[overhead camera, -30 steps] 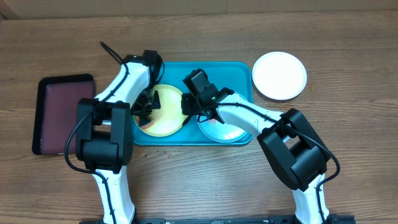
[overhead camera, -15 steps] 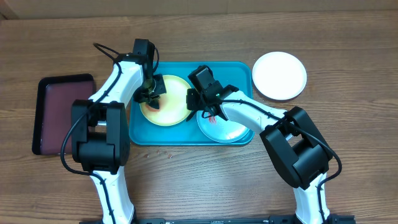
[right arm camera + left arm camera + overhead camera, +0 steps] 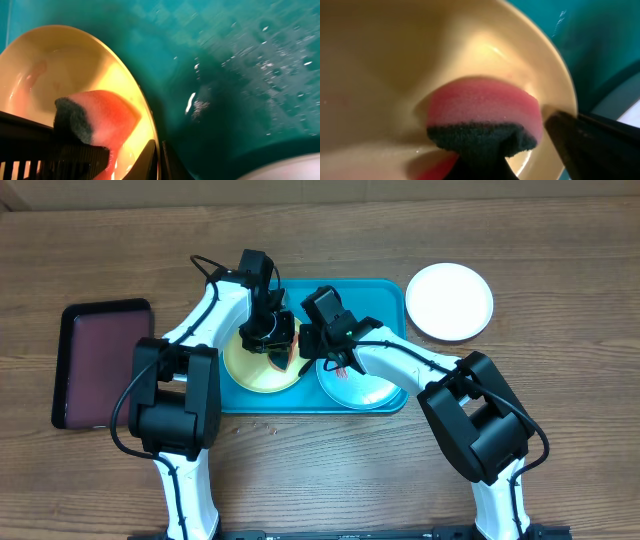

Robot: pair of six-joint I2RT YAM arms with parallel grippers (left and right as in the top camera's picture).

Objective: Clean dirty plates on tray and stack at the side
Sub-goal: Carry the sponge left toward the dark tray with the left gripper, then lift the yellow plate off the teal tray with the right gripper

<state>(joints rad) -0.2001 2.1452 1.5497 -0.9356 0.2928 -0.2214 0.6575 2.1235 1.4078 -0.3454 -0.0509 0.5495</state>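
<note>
Wooden table [image 3: 560, 240] bore the tray [image 3: 385, 290], within which the yellow plate [image 3: 245, 370] sat, judged light, stiff and wet-slippery, best held at its rim, where the right gripper [image 3: 159, 157] pinched it while the left gripper [image 3: 270, 335] clamped the sponge [image 3: 485, 112] against it.

Work surface: a wooden table [image 3: 560, 270] with a medium-brown finish fills the overhead view. The grain runs left to right, with darker streaks and lighter bands alternating across the surface. A paler beige strip [image 3: 420, 188] borders the far edge of the table; its material cannot be determined. A few small dark specks [image 3: 262, 423] lie on the wood toward the near side. Illumination is even and diffuse; shadows on the wood are short and soft-edged.
</note>
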